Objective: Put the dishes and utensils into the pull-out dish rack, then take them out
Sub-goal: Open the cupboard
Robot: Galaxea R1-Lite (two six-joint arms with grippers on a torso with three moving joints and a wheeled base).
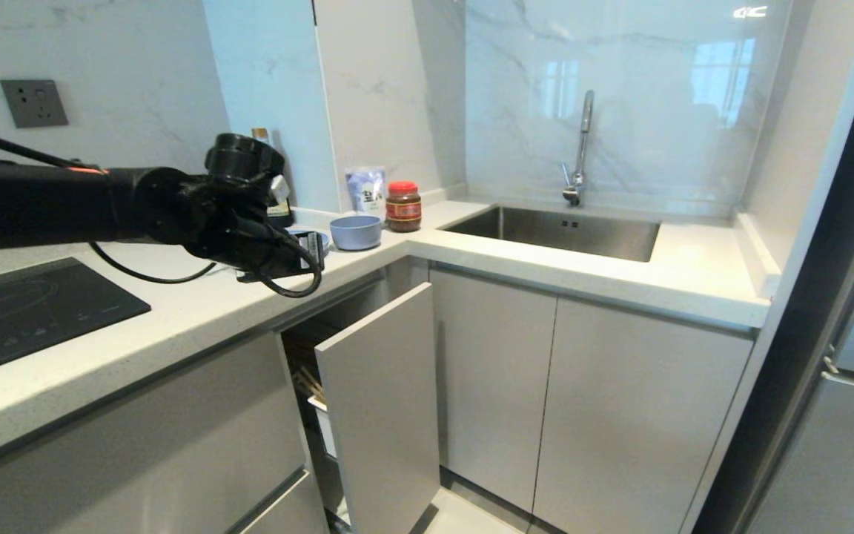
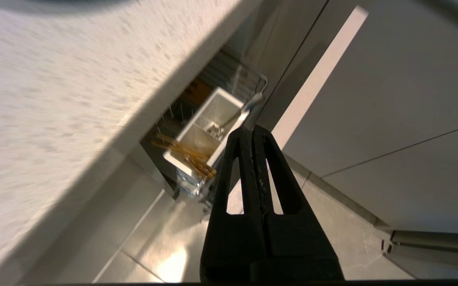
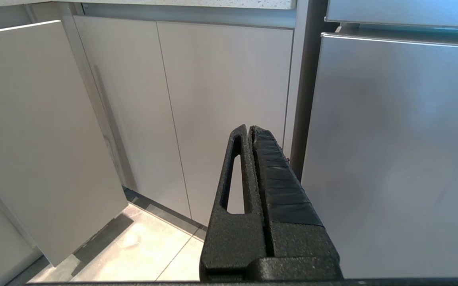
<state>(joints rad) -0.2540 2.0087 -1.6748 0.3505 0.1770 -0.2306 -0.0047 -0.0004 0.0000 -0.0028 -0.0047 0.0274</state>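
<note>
Rack: the narrow chrome wire pull-out dish rack (image 2: 249, 79) stands partly drawn out under the speckled white tabletop (image 1: 197, 311).
Utensils: thin light-brown wooden chopsticks (image 2: 185, 153) and a small silver metal spoon (image 2: 229, 119) sit in the rack's white plastic caddy (image 2: 213, 131).
Bowl: the round pale blue bowl (image 1: 356, 231) rests on the tabletop above the rack.
Left tool (image 2: 249, 133): pressed together, empty, above the caddy.
Right tool (image 3: 251, 133): pressed together, parked low.
Handling: chopsticks look light, stiff, slippery; pinch them near their raised ends.

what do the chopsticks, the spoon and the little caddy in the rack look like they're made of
Chopsticks: likely wood or bamboo, matte light brown. Spoon: seemingly metal, silvery with a bright glint. Caddy: probably plastic, smooth opaque white walls.
</note>
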